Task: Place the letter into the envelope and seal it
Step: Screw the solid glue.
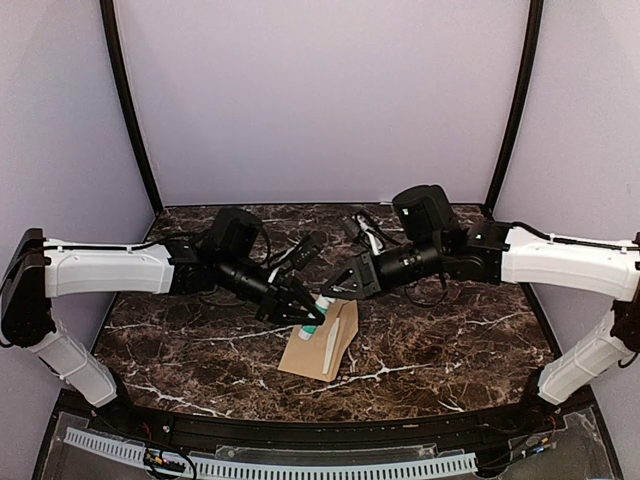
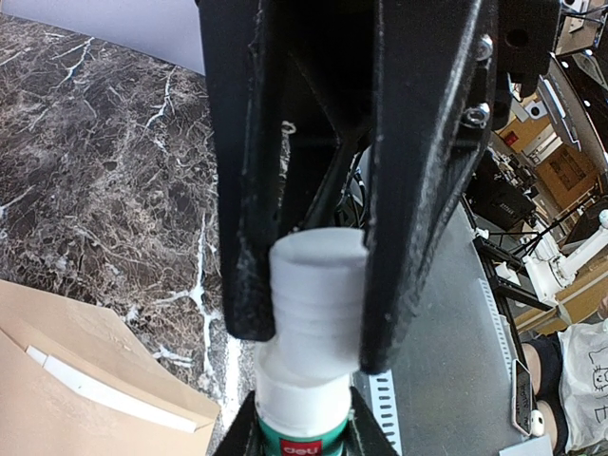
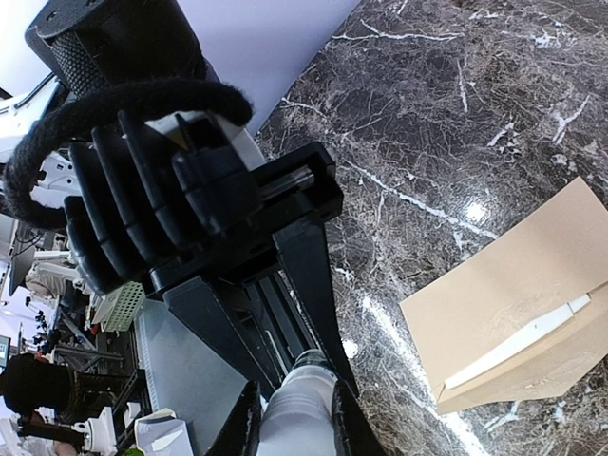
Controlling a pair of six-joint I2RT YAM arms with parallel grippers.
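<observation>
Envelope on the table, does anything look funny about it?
A little. The envelope lies slanted on the table, and a pale strip shows along its flap, so it doesn't look sealed. Nothing looks torn or spilled. The left pincer and right pincer both grip a glue stick close by.

Bright even light, soft shadows, small glare on marble table (image 3: 472, 211)

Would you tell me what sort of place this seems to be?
Probably a robotics lab booth: a marble-patterned table walled by plain lilac panels, a left arm and right arm mounted at its near edge, and cluttered equipment beyond it in the left wrist view.
</observation>
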